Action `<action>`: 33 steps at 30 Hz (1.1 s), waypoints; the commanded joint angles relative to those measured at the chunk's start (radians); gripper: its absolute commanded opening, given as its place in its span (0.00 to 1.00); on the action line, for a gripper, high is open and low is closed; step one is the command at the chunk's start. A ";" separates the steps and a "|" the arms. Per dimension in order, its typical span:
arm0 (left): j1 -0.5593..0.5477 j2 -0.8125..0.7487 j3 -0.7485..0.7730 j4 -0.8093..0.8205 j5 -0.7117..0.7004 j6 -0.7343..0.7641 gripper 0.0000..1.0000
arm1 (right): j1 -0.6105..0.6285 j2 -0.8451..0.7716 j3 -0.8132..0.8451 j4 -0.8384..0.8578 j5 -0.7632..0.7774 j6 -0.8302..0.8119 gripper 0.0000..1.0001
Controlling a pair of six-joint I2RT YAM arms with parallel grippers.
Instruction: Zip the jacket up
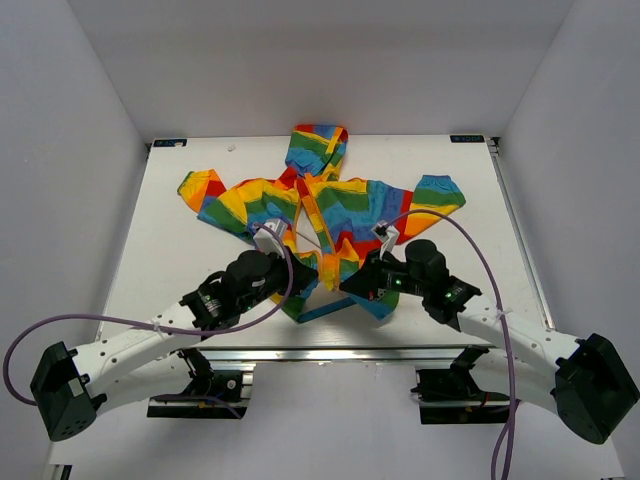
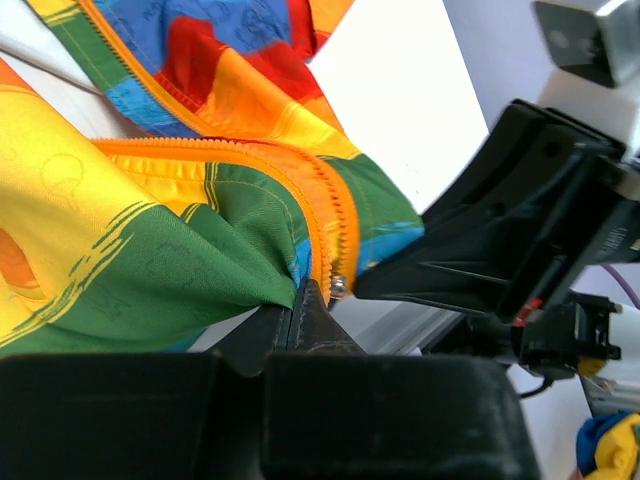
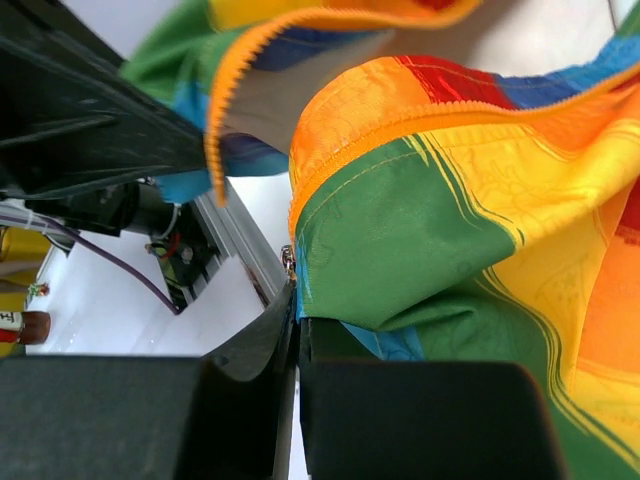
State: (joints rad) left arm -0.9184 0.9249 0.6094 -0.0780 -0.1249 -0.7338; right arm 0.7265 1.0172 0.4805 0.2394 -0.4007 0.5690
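The rainbow-striped jacket (image 1: pixel 340 205) lies on the white table (image 1: pixel 180 270) with its hood at the far side and its front open. My left gripper (image 1: pixel 305 268) is shut on the bottom corner of the jacket's left front panel (image 2: pixel 150 260), right beside the orange zipper band (image 2: pixel 322 215) and a small metal zipper part (image 2: pixel 338 288). My right gripper (image 1: pixel 348 281) is shut on the bottom corner of the right front panel (image 3: pixel 400 240), next to its orange zipper edge (image 3: pixel 300 195) and a small metal part (image 3: pixel 289 262). Both corners are lifted off the table and held close together.
The right gripper's black body (image 2: pixel 520 210) fills the right of the left wrist view, very close. The table's near edge has a metal rail (image 1: pixel 330 352). White walls stand on the left, right and far sides. Purple cables (image 1: pixel 480 250) loop over both arms.
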 commanded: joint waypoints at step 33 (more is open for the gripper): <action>0.001 -0.001 0.027 0.055 -0.059 -0.058 0.00 | 0.005 0.086 0.007 0.311 -0.112 0.040 0.00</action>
State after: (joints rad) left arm -0.9184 0.9516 0.6136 -0.0582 -0.1867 -0.7837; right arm 0.7269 1.1076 0.4820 0.4808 -0.4950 0.6029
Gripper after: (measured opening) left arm 0.009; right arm 0.021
